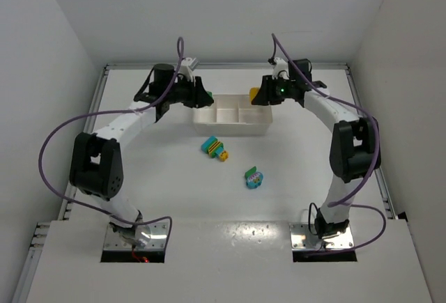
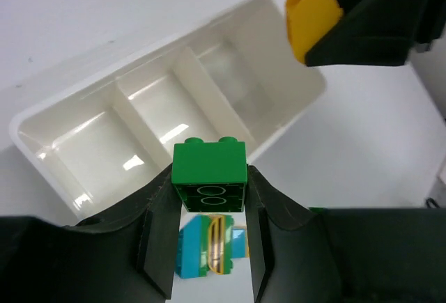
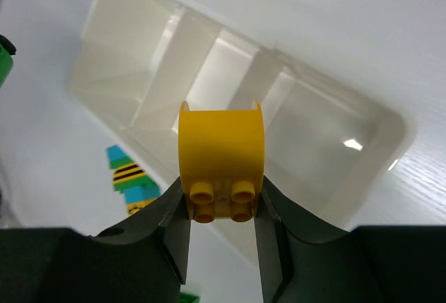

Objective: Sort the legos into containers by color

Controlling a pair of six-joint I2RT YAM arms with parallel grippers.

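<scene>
L pincer [image 2: 209, 209]: clamped on 1 green brick [image 2: 210, 171], 2 studs showing, held at L end of tray [image 1: 230, 129]. Tray: 1 unit, white, shallow, 3 square compartments in a row, thin dividers; sits far centre of tabletop [image 1: 174, 191]. On tabletop, near side of tray: 2 multicolour clumps, apart, i.e. striped clump [image 1: 214, 148] in cyan/green/yellow, then cyan/green clump [image 1: 254, 177]. R pincer [image 3: 221, 209]: clamped on 1 yellow brick [image 3: 221, 150], curved end, 4 studs, over tray's R end.
</scene>
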